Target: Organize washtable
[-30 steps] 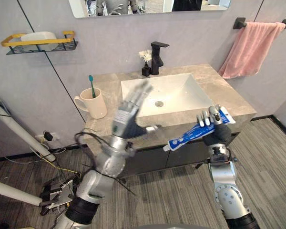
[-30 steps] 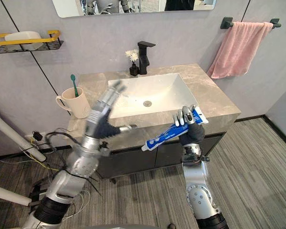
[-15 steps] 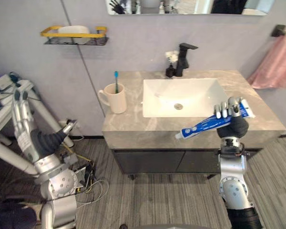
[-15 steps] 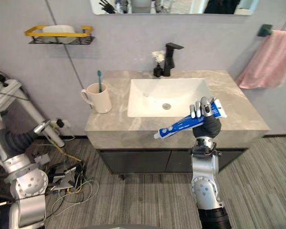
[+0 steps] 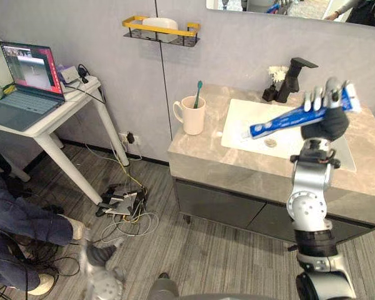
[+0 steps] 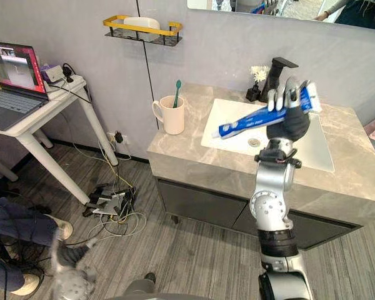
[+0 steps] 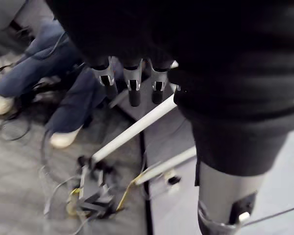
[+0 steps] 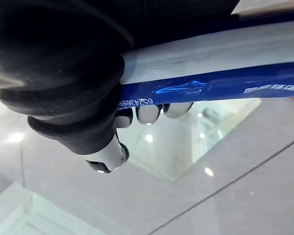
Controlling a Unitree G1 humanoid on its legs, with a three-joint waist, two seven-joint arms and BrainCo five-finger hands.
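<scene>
My right hand [image 5: 325, 116] is raised above the white sink [image 5: 242, 122], shut on a blue-and-white toothpaste tube [image 5: 286, 118] that lies level and points towards the cup. In the right wrist view the tube [image 8: 213, 84] crosses under the curled fingers [image 8: 149, 113]. A cream mug [image 5: 192, 115] holding a teal toothbrush [image 5: 198, 93] stands at the left end of the grey stone countertop [image 5: 197, 149]. My left hand [image 5: 99, 274] hangs low near the floor, far from the washtable. Its fingers [image 7: 133, 86] are straight and hold nothing.
A black tap [image 5: 295, 75] and a small vase of white flowers [image 5: 273, 82] stand behind the sink. A yellow wire shelf [image 5: 162, 30] is on the wall. At the left are a white table with a laptop [image 5: 26, 80], a seated person's legs [image 5: 22, 220] and floor cables [image 5: 120, 204].
The camera has swung left, bringing the laptop table and a person into view. My right hand has lifted the tube higher over the sink. My left arm has dropped towards the floor.
</scene>
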